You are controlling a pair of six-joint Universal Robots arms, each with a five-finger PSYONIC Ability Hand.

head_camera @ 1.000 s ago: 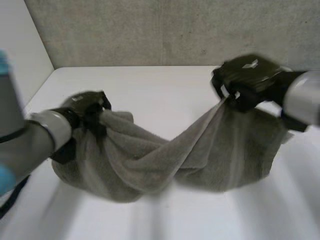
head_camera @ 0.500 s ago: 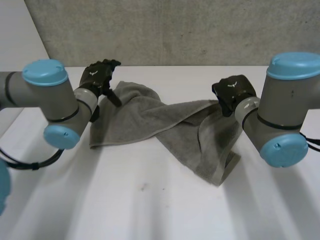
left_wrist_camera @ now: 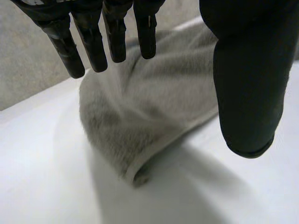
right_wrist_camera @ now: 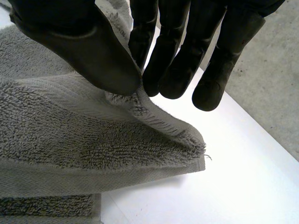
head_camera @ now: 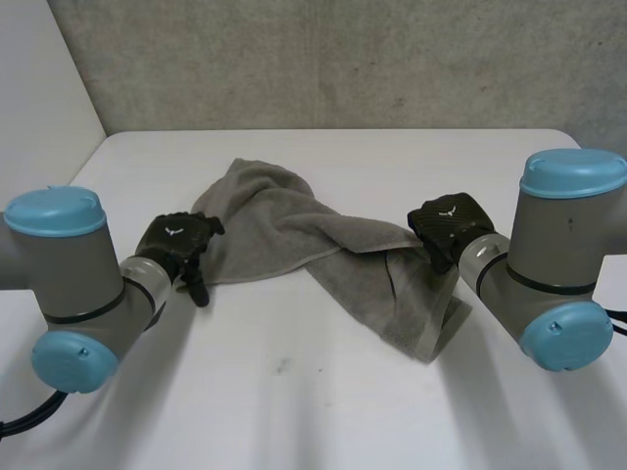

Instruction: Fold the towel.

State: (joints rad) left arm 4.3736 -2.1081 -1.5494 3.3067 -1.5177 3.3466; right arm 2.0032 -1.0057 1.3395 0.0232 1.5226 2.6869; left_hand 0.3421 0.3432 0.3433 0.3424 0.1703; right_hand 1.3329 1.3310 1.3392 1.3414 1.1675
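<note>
Towel (head_camera: 284,223) runs L-R across ctr frame; right hand (head_camera: 449,221) pinches its R end, left hand (head_camera: 174,243) relaxed, empty, just off L end.

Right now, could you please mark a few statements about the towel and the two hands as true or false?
1. The right hand pinches the towel between its thumb and fingers. True.
2. The left hand grips the towel. False: its fingers are straight and hold nothing; the towel lies past its fingertips.
3. The towel is spread flat. False: it lies bunched and twisted.
4. The towel rests on the white table. True.
</note>
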